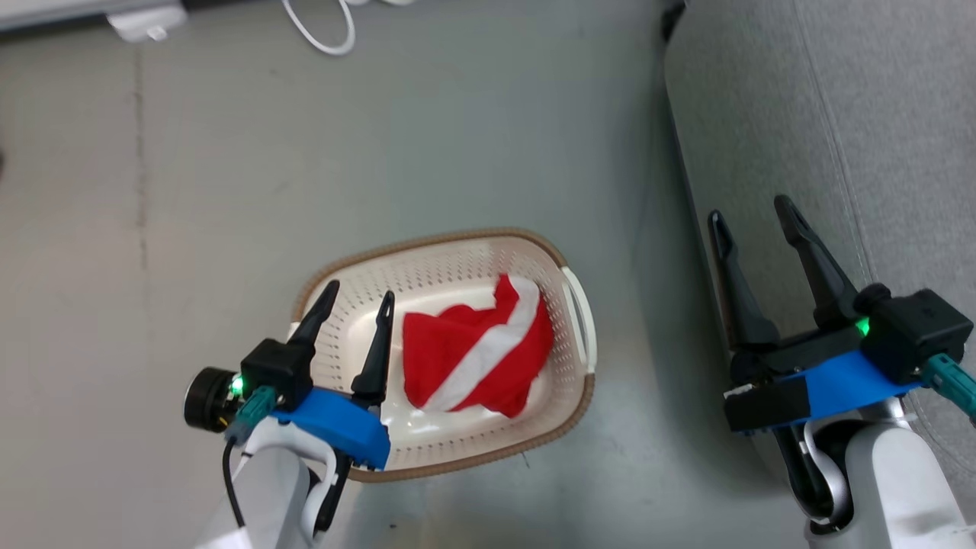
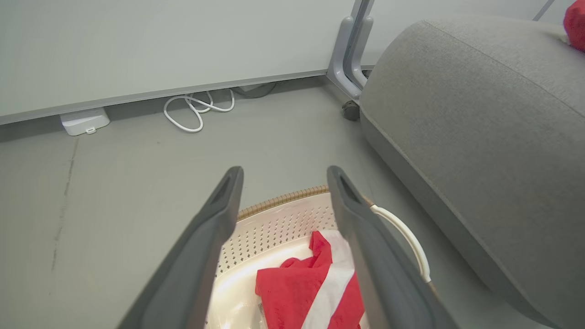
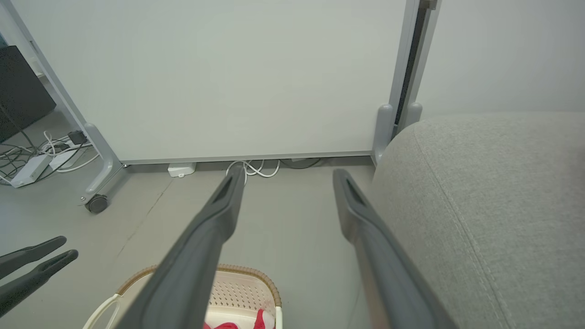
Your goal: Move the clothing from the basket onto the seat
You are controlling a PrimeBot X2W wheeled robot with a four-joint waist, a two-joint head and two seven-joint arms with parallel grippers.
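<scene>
A pair of red shorts (image 1: pixel 476 354) with a broad white stripe was seen crumpled inside the cream perforated basket (image 1: pixel 427 263), toward its right half. The basket was set on the grey floor (image 1: pixel 229 191), near the grey seat (image 1: pixel 839 114) but apart from it. The left gripper (image 1: pixel 361 290) was held above the basket's left part, beside the shorts, its fingers spread with nothing between them. The right gripper (image 1: pixel 749 210) was positioned over the seat's edge facing the basket, its fingers likewise spread and empty. In the left wrist view, a small patch of red cloth (image 2: pixel 575 23) was glimpsed on top of the seat; what it was could not be told. A looped white cable (image 1: pixel 328 34) was laid on the floor beyond the basket
</scene>
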